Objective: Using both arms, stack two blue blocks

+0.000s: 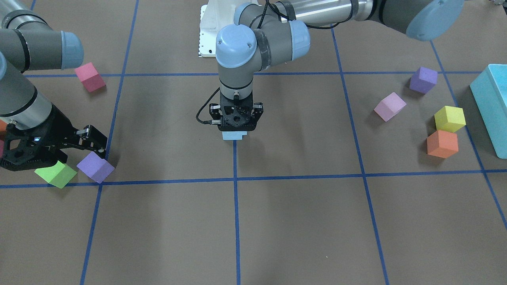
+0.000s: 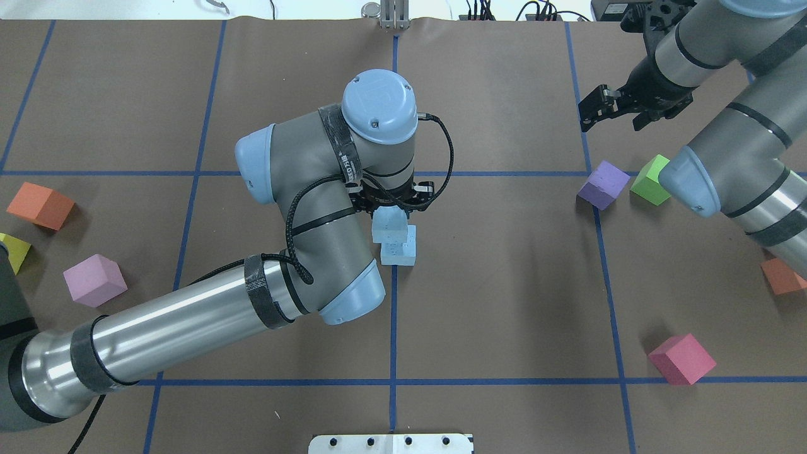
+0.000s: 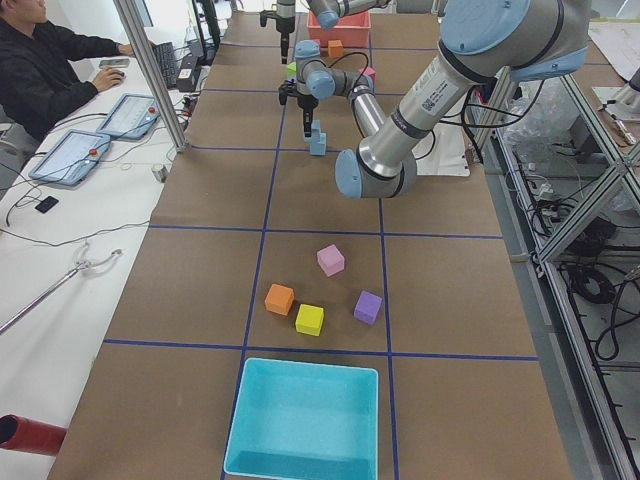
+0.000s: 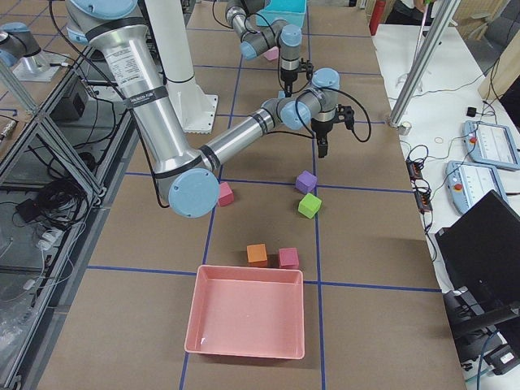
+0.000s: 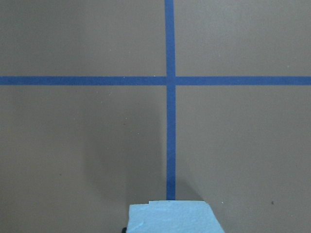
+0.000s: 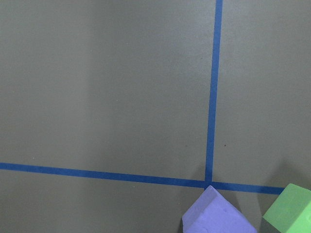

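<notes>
Two pale blue blocks stand at the table's centre. The upper one (image 2: 386, 225) rests on the lower one (image 2: 401, 251), set off to one side. They also show in the front view (image 1: 233, 135) and the exterior left view (image 3: 317, 137). My left gripper (image 2: 391, 207) points straight down and is opening to release the upper blue block, whose edge shows at the bottom of the left wrist view (image 5: 171, 218). My right gripper (image 2: 610, 120) is open and empty, off to the side above a purple cube (image 2: 604, 184) and a green cube (image 2: 652, 180).
A teal bin (image 1: 491, 107) stands at the left arm's end, with purple (image 1: 423, 80), lilac (image 1: 389, 106), yellow (image 1: 449, 118) and orange (image 1: 442, 144) cubes beside it. A magenta cube (image 2: 682, 358) and a pink tray (image 4: 246, 313) lie on the right arm's side.
</notes>
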Robot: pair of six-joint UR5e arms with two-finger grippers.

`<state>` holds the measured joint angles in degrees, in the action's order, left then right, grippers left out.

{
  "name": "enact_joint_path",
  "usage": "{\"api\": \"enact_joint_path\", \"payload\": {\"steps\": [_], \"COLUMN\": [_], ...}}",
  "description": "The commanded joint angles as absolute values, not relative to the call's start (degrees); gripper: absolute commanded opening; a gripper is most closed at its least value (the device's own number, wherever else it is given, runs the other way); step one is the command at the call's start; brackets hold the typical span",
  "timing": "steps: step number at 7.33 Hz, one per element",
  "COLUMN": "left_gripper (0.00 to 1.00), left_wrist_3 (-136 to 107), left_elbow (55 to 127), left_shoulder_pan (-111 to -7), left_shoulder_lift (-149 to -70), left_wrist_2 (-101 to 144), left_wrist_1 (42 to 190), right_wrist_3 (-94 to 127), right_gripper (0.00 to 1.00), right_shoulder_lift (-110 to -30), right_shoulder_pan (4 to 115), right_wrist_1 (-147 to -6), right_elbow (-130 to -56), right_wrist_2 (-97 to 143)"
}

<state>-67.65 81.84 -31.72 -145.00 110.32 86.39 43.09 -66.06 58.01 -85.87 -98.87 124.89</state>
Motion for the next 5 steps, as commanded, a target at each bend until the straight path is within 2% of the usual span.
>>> {"api": "enact_joint_path", "payload": {"steps": [1,4,5], "left_gripper": [0.61,0.63,0.86], "left_wrist_3": [-71.0,-71.2,-70.7], "left_elbow": [81.8,81.8,81.9], "left_shoulder_pan": [-31.5,-30.8,-30.8], "left_shoulder_lift": [-144.8,-144.2,-144.2], "left_wrist_2": [110.4,110.4,110.3], "left_wrist_1": [88.6,89.6,89.7], "right_wrist_3": [43.2,43.1,43.1], "right_gripper": [1.00,1.00,1.00], "right_shoulder_lift": [-66.1,-66.1,-66.1], "right_shoulder_pan": [58.0,58.0,58.0], "right_wrist_1": [-85.9,-85.9,-85.9], "right_elbow": [-99.0,-98.9,-98.9], "right_wrist_2": [124.9,124.9,124.9]}}
